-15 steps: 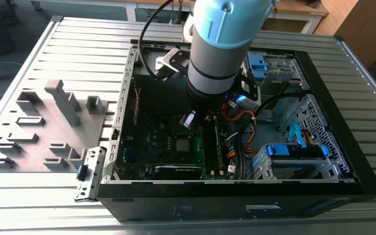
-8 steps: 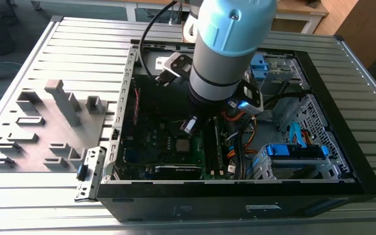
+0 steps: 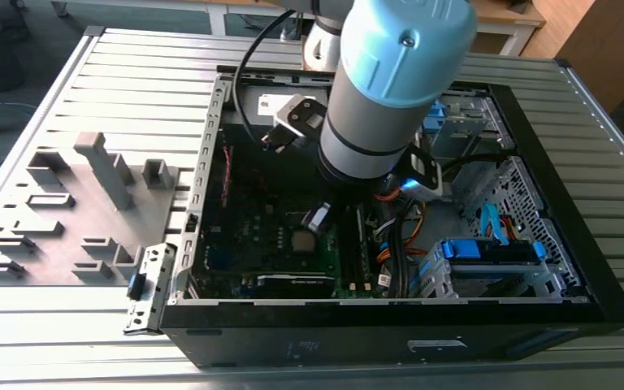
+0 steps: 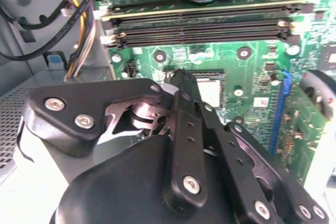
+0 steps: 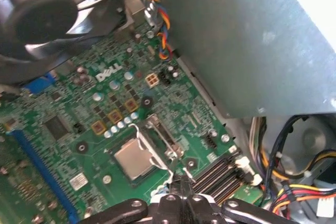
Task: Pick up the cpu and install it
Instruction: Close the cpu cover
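The cpu (image 5: 133, 160) is a small silvery-grey square lying flat in its socket on the green motherboard (image 5: 105, 108) inside the black computer case (image 3: 572, 276). It also shows as a pale square in the second wrist view (image 4: 210, 92) and in the exterior view (image 3: 305, 241). The socket's metal retention frame (image 5: 161, 137) stands beside it. My gripper (image 5: 178, 186) hangs just above the board beside the socket, its black fingers brought together at one tip (image 4: 178, 76) with nothing visible between them. In the exterior view the gripper (image 3: 318, 218) sits under the blue-grey arm (image 3: 393, 81).
Memory slots (image 4: 199, 24) run next to the socket. Bundled coloured cables (image 5: 294, 182) and a black fan (image 5: 42, 14) lie inside the case, with a drive cage (image 3: 491, 260) on the exterior view's right. A grey fixture plate with tall blocks (image 3: 95, 187) stands outside on the exterior view's left.
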`<state>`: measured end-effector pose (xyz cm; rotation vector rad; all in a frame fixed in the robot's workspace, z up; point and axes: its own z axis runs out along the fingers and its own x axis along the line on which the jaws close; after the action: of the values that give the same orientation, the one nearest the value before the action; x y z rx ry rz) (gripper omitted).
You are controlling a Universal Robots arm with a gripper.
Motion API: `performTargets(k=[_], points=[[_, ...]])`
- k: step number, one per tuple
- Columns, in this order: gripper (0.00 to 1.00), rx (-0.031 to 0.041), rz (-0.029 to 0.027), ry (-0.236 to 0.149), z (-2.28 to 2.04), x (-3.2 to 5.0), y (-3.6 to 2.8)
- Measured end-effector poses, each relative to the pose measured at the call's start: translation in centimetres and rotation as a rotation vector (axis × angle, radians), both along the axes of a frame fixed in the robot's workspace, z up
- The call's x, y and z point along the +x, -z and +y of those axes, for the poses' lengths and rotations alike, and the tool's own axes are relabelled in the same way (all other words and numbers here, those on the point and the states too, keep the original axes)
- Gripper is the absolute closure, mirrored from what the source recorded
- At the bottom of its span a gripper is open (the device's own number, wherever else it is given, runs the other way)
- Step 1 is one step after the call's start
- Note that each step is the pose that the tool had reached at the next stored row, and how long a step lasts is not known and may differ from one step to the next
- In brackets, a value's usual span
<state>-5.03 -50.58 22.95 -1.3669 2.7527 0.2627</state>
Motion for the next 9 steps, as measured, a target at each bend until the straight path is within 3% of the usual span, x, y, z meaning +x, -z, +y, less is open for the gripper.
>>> performTargets(k=[5,9], points=[[0.89,0.0000,0.0072,0.000,-0.77,0.46,0.00],[0.89,0.0002,0.0086,0.000,-0.83,0.81,0.01]])
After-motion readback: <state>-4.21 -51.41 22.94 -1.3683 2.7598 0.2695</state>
